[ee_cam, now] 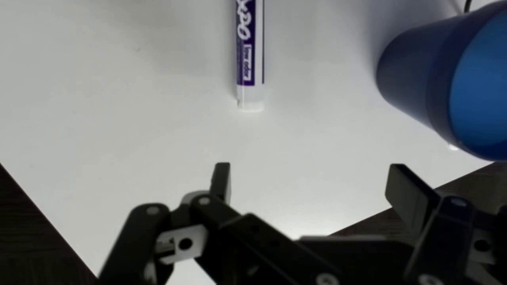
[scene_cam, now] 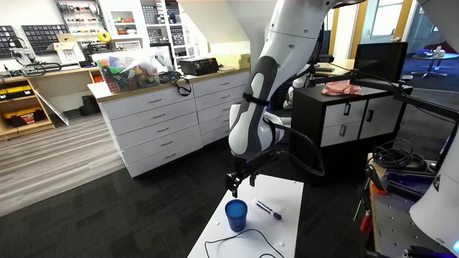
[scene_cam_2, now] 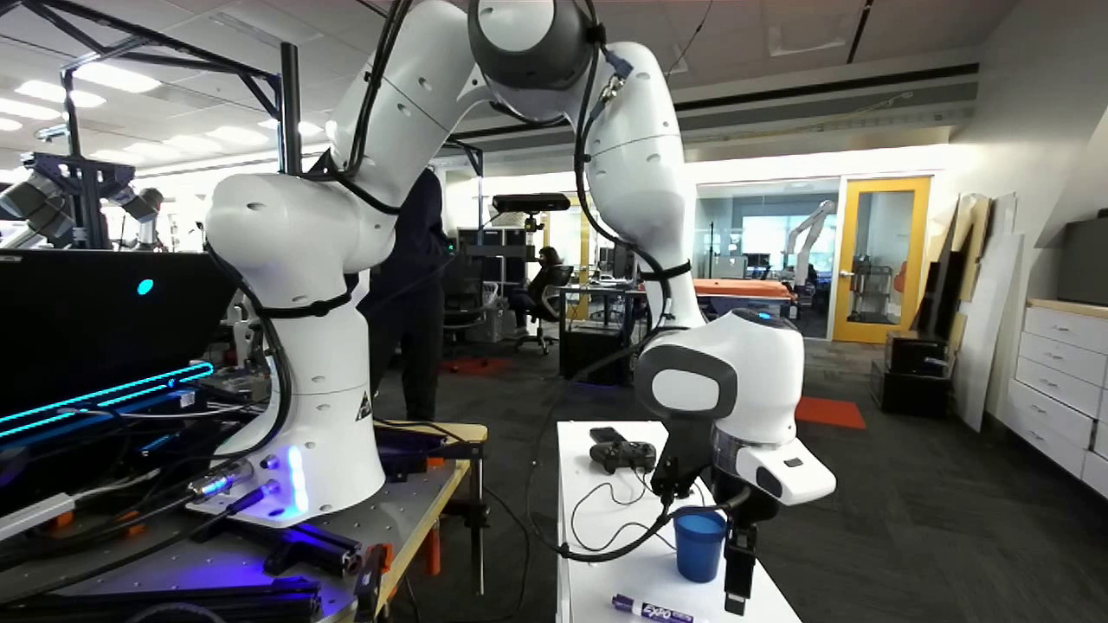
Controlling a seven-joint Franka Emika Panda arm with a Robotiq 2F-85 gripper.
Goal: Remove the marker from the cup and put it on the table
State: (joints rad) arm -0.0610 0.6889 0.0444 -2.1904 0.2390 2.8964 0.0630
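We judge job done, nothing left: marker [scene_cam: 268, 210] lies between cup [scene_cam: 236, 216] and surface [scene_cam: 281, 191] edge; gripper [ee_cam: 311, 180] empty, jaws apart.

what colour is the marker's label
Purple with white lettering; the marker's label shows best in the wrist view.

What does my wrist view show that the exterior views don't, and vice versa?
Only the wrist view: readable "low odor" print on the purple-and-white stick-shaped marker.
Only the exterior views: the white jointed robot arm and the marker's dark purple cap.
Shared: the rectangular white table with the marker on it, the round blue cup, the black two-fingered gripper.
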